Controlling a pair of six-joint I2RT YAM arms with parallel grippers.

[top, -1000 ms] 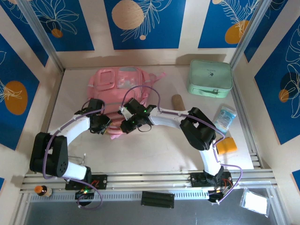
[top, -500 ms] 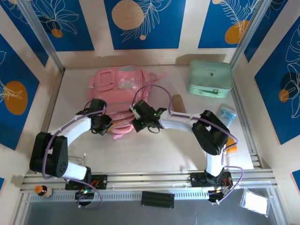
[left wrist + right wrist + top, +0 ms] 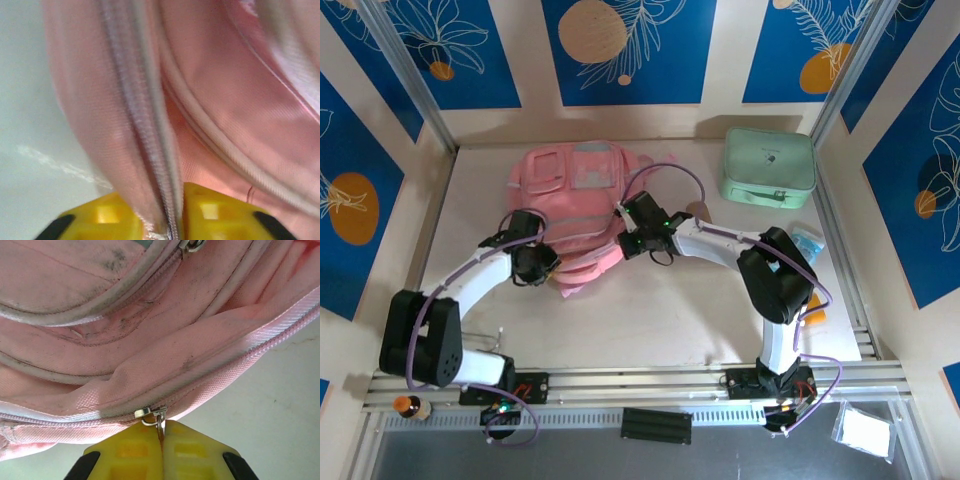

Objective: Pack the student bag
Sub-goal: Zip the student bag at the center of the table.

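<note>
A: So, where do we stand with the bag [image 3: 570,185]?

B: Early, we judge. It lies flat on the far middle of the counter [image 3: 650,320], close to the back wall [image 3: 630,120], and we are working on its zipper. The mint case [image 3: 768,167] and a blue packet [image 3: 807,240] sit outside it on the right. We cannot tell whether anything is inside.

A: And our grips?

B: Our left end effector [image 3: 167,220] pinches the bag's near edge, with fabric and zipper tape running between its yellow fingers. Our right end effector [image 3: 162,440] is pressed together on the zipper pull [image 3: 155,415], at the bag's right near corner in the overhead view.

A: What is left, then?

B: Running the zipper, loading the loose things, and closing up, as we read it. Whether the zipper is opening or closing, we cannot say.

A: Room to move?

B: Bare counter lies between the bag and our bases, good for pulling toward us. The far side is tight against the wall, and the case crowds the right corner.
</note>
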